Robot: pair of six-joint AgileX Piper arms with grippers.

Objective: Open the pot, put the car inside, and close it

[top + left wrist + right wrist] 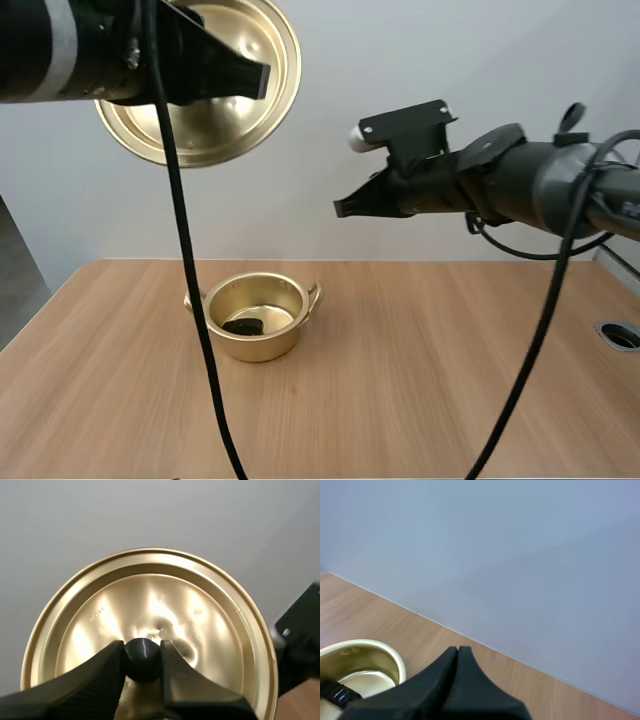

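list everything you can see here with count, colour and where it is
pot: 1, gold, open, on the table left of centre
car: 1, dark, inside the pot
lid: 1, gold, held in the air above and left of the pot
knob: 1, black, at the lid's centre, pinched by the gripper
table: 1, light wood
round hole: 1, dark, at the table's right edge
left gripper: 1, black, shut on the lid's knob
right gripper: 1, black, shut on nothing, in the air right of the pot

High and right wrist views both look down at the pot [258,347]
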